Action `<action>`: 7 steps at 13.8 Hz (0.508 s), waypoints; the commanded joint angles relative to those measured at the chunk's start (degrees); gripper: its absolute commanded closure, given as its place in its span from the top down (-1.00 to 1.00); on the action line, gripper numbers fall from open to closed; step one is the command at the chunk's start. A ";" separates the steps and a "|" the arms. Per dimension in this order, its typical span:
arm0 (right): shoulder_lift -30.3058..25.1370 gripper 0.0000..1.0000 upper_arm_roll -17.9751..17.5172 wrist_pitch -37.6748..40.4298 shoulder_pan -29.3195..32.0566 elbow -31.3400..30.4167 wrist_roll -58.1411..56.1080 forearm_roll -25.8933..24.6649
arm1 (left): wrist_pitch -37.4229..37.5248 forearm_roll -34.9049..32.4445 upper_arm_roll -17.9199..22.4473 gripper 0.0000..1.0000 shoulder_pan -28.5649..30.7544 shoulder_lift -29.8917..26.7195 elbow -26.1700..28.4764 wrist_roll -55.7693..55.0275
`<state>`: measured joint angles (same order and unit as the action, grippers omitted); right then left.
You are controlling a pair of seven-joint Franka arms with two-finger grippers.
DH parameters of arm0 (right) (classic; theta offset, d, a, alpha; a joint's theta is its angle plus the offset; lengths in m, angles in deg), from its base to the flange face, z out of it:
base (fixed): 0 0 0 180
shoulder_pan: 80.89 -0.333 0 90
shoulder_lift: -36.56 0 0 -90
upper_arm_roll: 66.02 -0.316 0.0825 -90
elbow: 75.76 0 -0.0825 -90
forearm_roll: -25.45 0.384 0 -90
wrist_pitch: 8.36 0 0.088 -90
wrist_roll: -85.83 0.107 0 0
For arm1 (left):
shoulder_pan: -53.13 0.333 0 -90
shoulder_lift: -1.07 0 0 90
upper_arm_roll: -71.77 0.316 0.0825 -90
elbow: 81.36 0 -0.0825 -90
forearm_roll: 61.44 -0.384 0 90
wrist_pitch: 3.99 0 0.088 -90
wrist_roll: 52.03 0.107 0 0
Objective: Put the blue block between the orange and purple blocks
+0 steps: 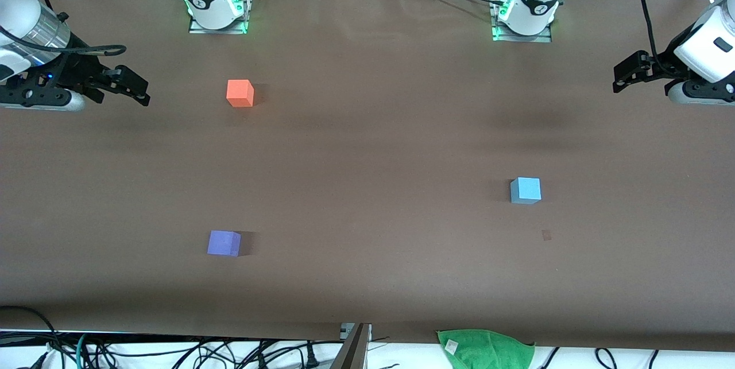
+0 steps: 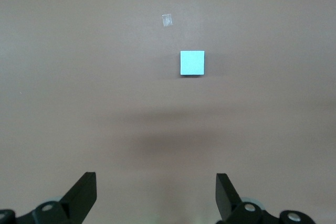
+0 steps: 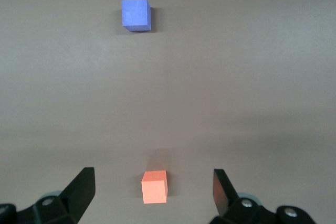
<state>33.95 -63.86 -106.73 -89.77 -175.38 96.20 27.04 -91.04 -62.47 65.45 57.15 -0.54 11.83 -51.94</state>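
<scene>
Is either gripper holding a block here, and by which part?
Nothing is held. Left gripper and right gripper are open and empty; the blue block sits untouched.

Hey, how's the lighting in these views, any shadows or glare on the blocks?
Front view: soft even light, no glare; orange block and purple block cast faint short shadows. Left wrist view: a blurred dark band near the blue block. Right wrist view: dim, flat, blocks sharp.
</scene>
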 commanded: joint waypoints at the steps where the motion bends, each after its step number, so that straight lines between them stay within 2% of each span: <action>1: -0.47 0.99 -0.14 -0.60 -0.09 -0.58 -0.88 0.61 | 0.91 0.24 -0.01 1.00 0.02 0.37 -1.25 1.22; 7: 0.84 0.99 0.21 -2.17 0.17 -0.05 -0.88 0.79 | 1.00 0.24 -0.09 1.00 -0.15 0.46 -1.43 1.22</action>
<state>34.42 -63.73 -107.44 -89.87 -175.38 96.20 27.04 -91.04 -62.47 65.39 57.13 -0.54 11.80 -51.77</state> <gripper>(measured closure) 0.000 0.000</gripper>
